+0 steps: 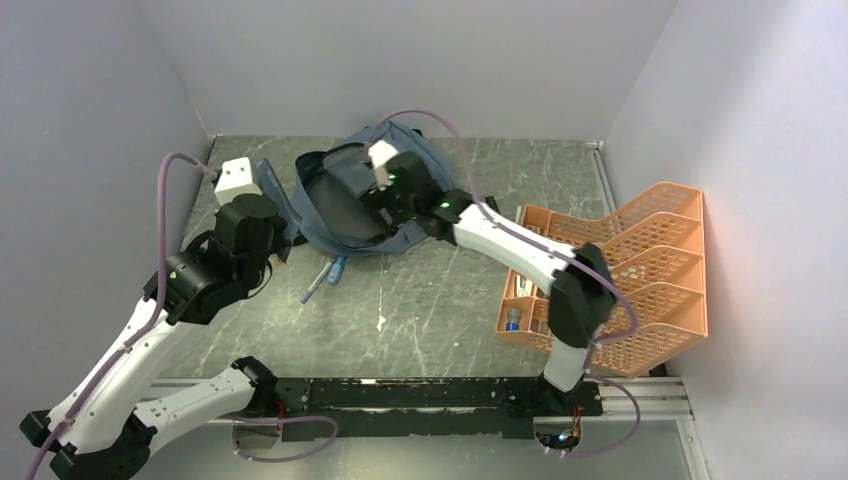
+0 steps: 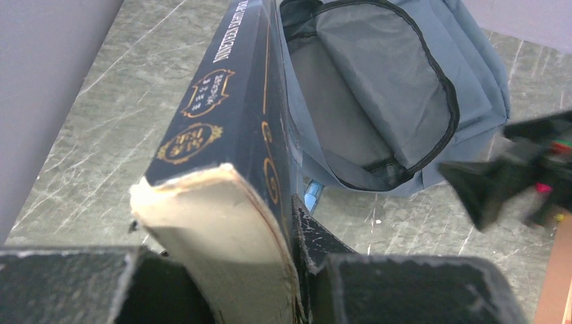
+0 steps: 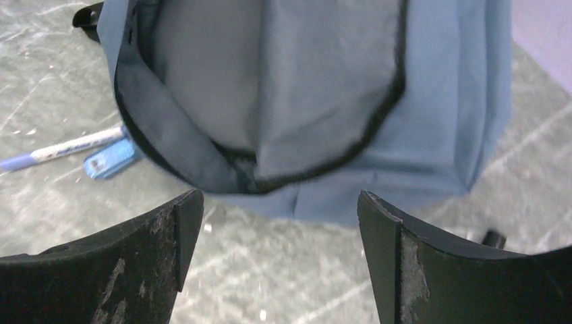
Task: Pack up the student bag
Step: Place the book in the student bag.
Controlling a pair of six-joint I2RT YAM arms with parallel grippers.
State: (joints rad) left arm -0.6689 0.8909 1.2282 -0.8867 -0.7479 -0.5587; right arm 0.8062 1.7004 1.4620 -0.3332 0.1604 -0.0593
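The student bag point(image 1: 345, 170) lies at the back middle of the table, slate blue-grey, its main compartment unzipped and gaping. My left gripper point(image 2: 222, 229) is shut on a dark navy book point(image 2: 222, 115) with gold lettering. It holds the book on edge just left of the bag's mouth point(image 2: 378, 81). In the top view the book point(image 1: 272, 185) stands against the bag's left side. My right gripper point(image 3: 280, 202) is open and empty, well above the table at the near rim of the bag point(image 3: 432, 101). From above it point(image 1: 378, 212) hangs over that rim.
A blue-and-white pen point(image 3: 61, 152) and a small light-blue item point(image 3: 111, 160) lie on the table by the bag's near left corner, also visible from above point(image 1: 318, 280). An orange mesh tray organiser point(image 1: 640, 270) stands at the right with small items in its front compartments.
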